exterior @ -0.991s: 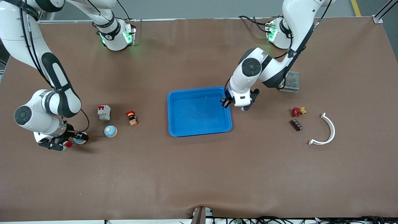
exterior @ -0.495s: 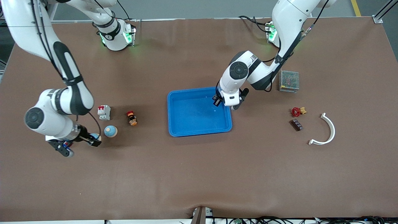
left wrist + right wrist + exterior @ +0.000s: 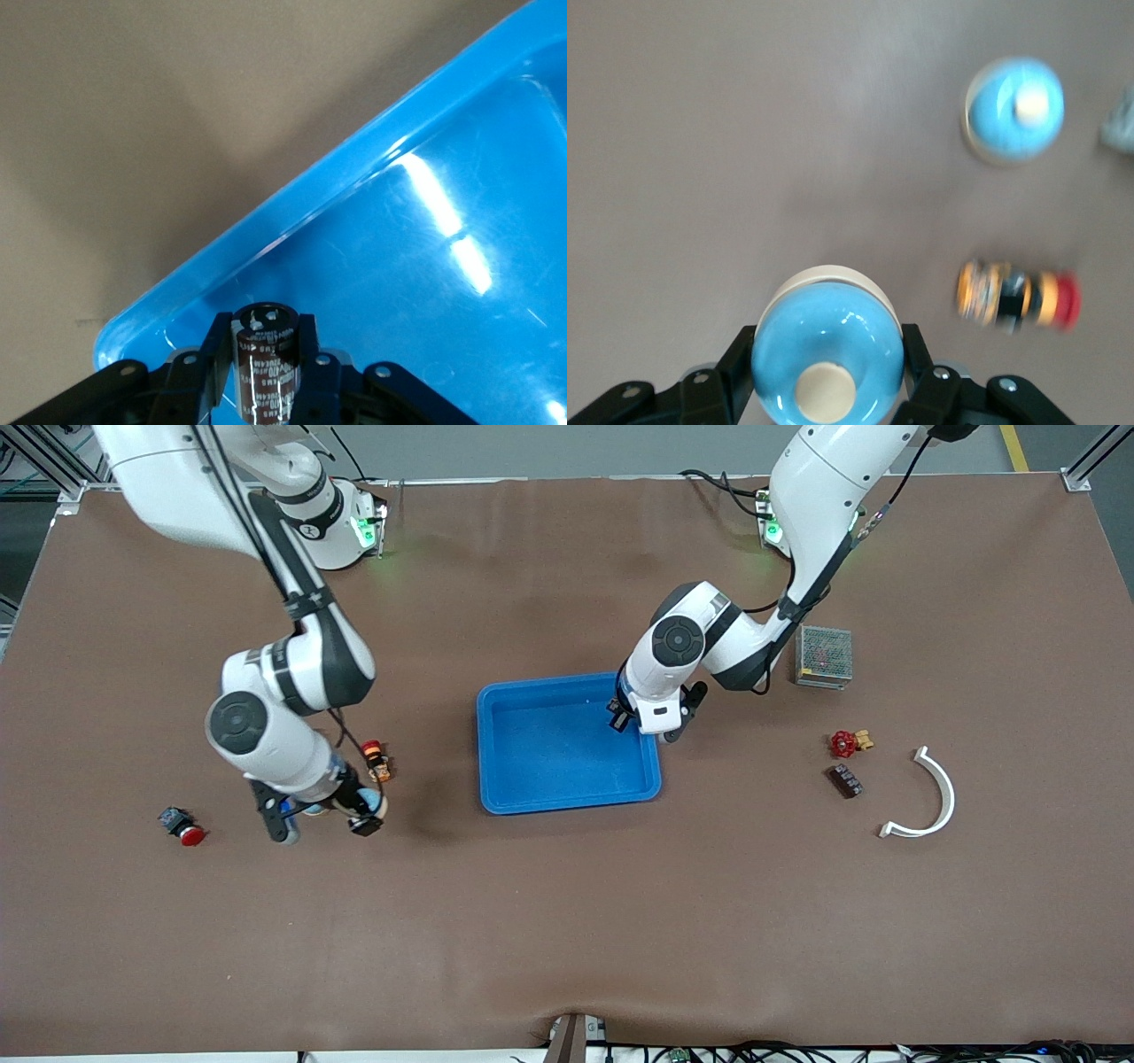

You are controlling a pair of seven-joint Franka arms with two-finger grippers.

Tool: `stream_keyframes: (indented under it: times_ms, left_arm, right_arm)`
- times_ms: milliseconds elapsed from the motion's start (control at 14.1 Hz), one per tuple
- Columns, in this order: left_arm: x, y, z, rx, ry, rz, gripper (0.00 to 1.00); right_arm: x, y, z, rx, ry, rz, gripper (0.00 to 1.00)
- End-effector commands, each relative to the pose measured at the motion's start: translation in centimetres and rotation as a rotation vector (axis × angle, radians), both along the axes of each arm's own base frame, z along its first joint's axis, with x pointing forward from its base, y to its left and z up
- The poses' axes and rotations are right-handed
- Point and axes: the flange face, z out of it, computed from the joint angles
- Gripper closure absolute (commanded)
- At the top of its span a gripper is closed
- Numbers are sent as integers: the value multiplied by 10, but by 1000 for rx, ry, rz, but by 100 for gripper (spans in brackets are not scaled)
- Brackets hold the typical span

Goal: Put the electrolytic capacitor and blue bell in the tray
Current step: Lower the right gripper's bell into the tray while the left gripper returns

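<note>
Carrying both parts toward the tray (image 3: 567, 797) at once.
Left gripper (image 3: 262, 370) pinches the capacitor (image 3: 263, 359) over the tray's corner, ready to drop; right gripper (image 3: 827, 372) clamps the blue bell (image 3: 827, 351) above bare table, well short of the tray, near a second bell (image 3: 1013, 110).

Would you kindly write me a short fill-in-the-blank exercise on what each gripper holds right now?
1. The left gripper holds a dark ____ .
2. It hangs over a corner of the blue ____ .
3. The right gripper is shut on a blue ____ .
4. In the right wrist view, a second bell sits on the ____ .

Missing words: capacitor; tray; bell; table
</note>
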Motion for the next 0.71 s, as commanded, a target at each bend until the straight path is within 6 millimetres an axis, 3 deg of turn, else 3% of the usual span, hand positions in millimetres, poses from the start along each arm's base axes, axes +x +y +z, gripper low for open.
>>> stream_keyframes:
  times_ms: [0, 142, 425, 637]
  left_arm:
    - [4, -3, 1, 9, -3, 9, 41]
    - [15, -1, 8, 1, -16, 27, 0]
    - [31, 1, 29, 18, -10, 33, 0]
    - [55, 7, 67, 91, 51, 31, 0]
  right_arm:
    - [-18, 39, 10, 6, 9, -148, 100]
    - [-26, 66, 12, 13, 11, -224, 100]
    - [-45, 124, 17, 33, 10, -333, 100]
    - [-57, 159, 7, 33, 19, -388, 100]
